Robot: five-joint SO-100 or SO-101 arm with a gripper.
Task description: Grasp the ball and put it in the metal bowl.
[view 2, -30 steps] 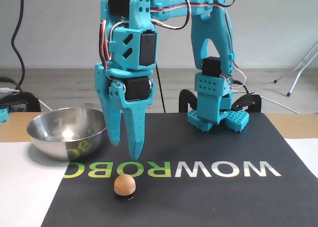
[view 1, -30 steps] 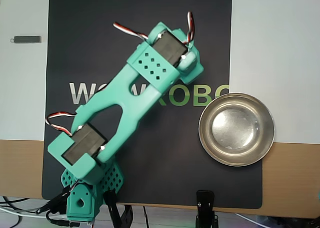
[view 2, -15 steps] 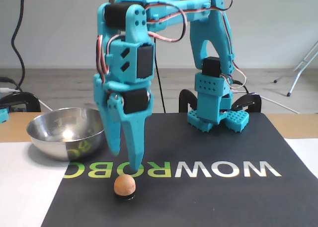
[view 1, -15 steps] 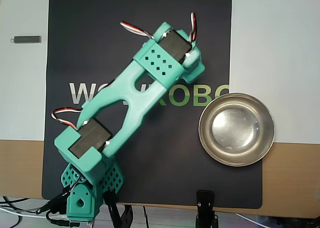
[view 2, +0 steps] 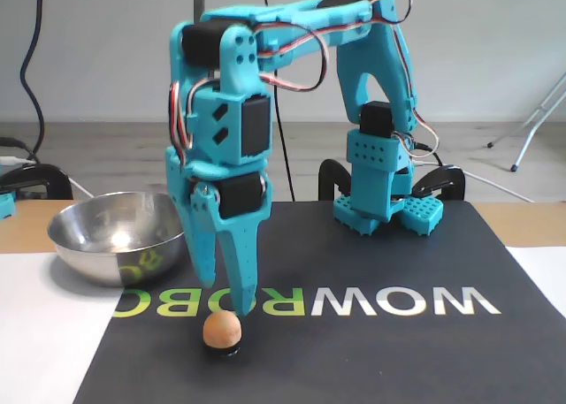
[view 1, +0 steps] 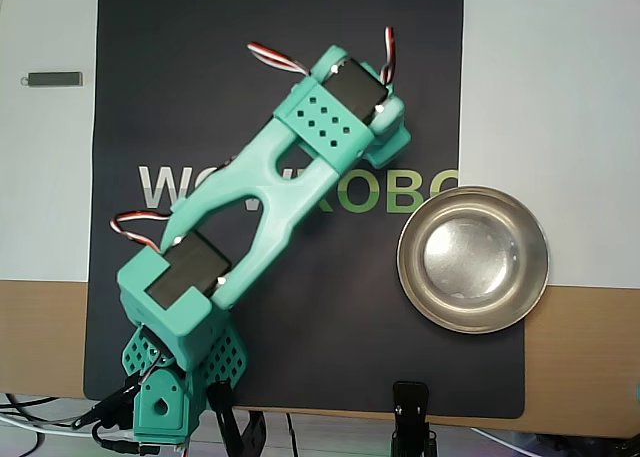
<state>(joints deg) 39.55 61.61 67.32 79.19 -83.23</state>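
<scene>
Fixed view, foreground: the ball [view 2: 221,329], peach-orange, rests on a small dark base on the black mat [view 2: 371,351], just in front of the mat's printed lettering [view 2: 354,303]. Directly above it, the teal gripper [view 2: 227,285] points straight down, its fingertips just over the ball's top; the fingers stand close together with only a narrow gap, and nothing is held between them. Whether the tips touch the ball cannot be told.

Middle ground: the metal bowl [view 2: 115,236] sits to the left in this view, at the mat's edge, beside the gripper and apart from the ball. Its interior appears empty.

Background: the arm's base [view 2: 380,196] stands at the far edge of the mat.

Overhead view: the arm [view 1: 270,202] stretches diagonally across the mat [view 1: 330,337] and hides the ball. The bowl [view 1: 473,259] lies to the right, overlapping the mat's right edge.
</scene>
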